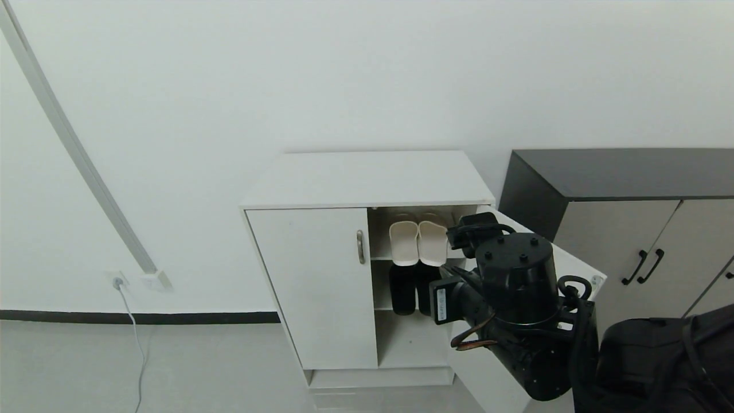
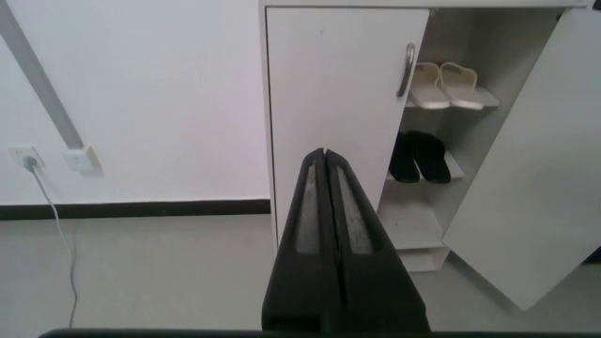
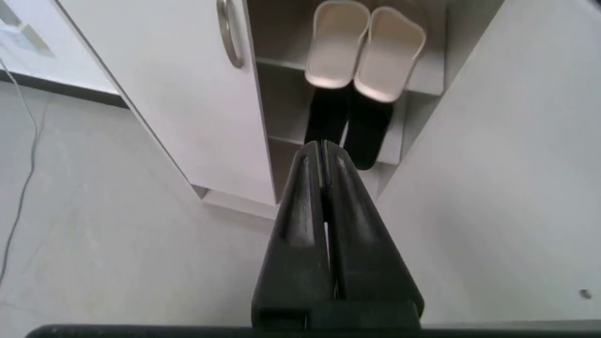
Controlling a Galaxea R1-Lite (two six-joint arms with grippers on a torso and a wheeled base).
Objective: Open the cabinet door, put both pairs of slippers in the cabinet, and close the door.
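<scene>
- The right claw (image 3: 324,148) has its two fingers pressed flat together and grips nothing; it touches neither slipper nor cabinet.
- Straight ahead of its tips, inside the white shoe cabinet (image 1: 367,178), is the black pair of slippers (image 1: 410,289) on the middle shelf. Beyond them and one shelf higher is the cream pair of slippers (image 1: 418,242), side by side.
- The open right door (image 1: 573,261) stands just beside this claw on the robot's right, swung wide. The closed left door (image 1: 312,287) with its metal handle (image 1: 360,246) is on the claw's other side.
- The left claw (image 2: 324,153) is likewise shut tight with nothing in it. It hangs well apart from the cabinet, with the closed door ahead of it and both pairs ahead and toward the robot's right.
- In the head view the right arm covers the lower part of the open door and one edge of the opening.
- In the right wrist view the claw's fingers cover the near end of one black slipper.
- The inner ends of the cream slippers can be made out in the left wrist view.
- A dark-topped sideboard (image 1: 619,172) on the robot's right is cut off by the frame edge.
- Far to the left of both claws, a wall socket (image 1: 117,281) with a cable (image 1: 137,344) sits low on the wall.
</scene>
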